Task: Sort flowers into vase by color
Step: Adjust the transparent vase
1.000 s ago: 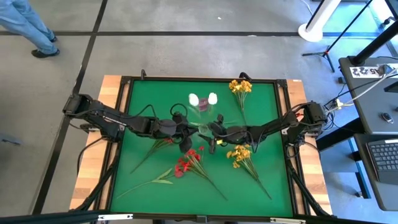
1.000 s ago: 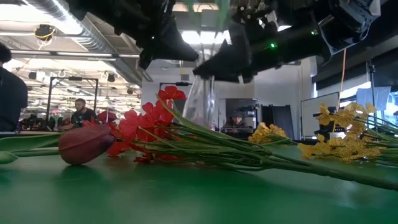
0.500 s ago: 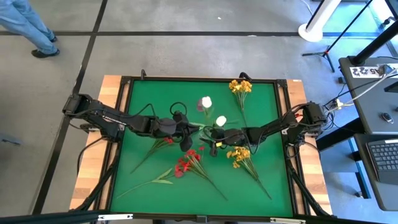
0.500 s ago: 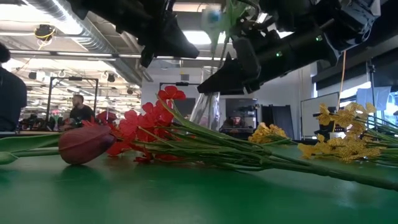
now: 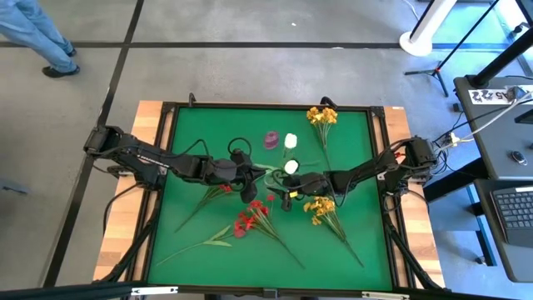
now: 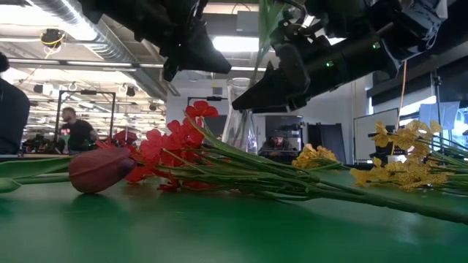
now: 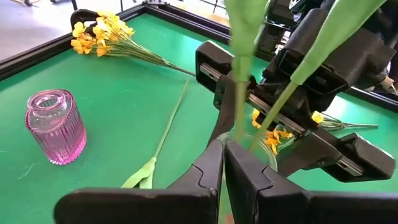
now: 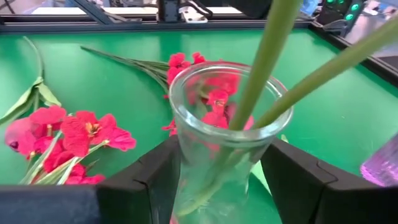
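Early stage only: two white buds [image 5: 291, 153] stemmed into clear vase [image 8: 224, 134], straddled by right claw [image 8: 214, 180] with fingers apart, left claw [image 7: 222, 180] pinched shut alongside; red sprays [image 5: 250, 218], yellow sprays [image 5: 322, 207] lying unsorted on bench [image 5: 191, 150], pink vase [image 7: 55, 126] empty.

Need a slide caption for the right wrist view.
Right gripper jaws flank a clear glass vase holding two green stems.
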Available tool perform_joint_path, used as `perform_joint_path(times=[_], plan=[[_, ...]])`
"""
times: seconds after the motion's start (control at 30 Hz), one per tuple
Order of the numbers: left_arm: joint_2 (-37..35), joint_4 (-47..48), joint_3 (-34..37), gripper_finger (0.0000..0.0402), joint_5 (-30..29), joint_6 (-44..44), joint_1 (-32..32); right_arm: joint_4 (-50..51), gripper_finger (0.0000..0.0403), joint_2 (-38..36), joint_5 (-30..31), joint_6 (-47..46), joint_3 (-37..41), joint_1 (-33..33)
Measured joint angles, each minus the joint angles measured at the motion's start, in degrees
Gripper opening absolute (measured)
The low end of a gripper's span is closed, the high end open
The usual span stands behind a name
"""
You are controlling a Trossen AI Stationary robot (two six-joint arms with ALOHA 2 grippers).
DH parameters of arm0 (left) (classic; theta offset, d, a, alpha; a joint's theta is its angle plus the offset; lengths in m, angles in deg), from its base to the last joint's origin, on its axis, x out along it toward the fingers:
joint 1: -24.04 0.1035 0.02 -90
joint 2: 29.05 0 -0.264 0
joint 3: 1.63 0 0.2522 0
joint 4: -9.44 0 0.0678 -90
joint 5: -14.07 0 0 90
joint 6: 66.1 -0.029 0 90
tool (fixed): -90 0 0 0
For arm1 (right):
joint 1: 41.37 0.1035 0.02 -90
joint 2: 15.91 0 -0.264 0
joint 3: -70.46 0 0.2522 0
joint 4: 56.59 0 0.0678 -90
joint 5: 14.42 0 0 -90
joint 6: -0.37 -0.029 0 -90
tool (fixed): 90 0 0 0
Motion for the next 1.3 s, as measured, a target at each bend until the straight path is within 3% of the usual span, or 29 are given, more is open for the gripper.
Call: perform_joint_path(times=[0.27, 0.57, 0.8, 1.03, 1.3], plan=[[0.0, 1.6, 0.0, 0.0018, -0.1, 0.4, 0.0, -0.1, 0.0216, -0.2, 2.9, 0.0, 0.0, 0.0], [0.0, 2.6, 0.0, 0.0071, -1.3, 0.5, 0.0, 0.2, 0.0219, -1.6, 2.3, -0.1, 0.1, 0.0], [0.0, 3.2, 0.0, 0.0104, -1.5, 0.5, 0.0, 1.2, 0.0269, -4.3, 1.1, -0.2, 0.1, 0.0], [0.0, 3.8, 0.0, 0.0112, -1.6, 0.5, 0.0, 3.5, 0.0326, -6.3, -0.2, -1.0, 0.1, 0.0], [0.0, 3.8, 0.0, 0.0112, -1.7, 0.5, 0.0, 7.2, 0.0338, -6.5, -3.4, -4.4, 0.1, 0.0]])
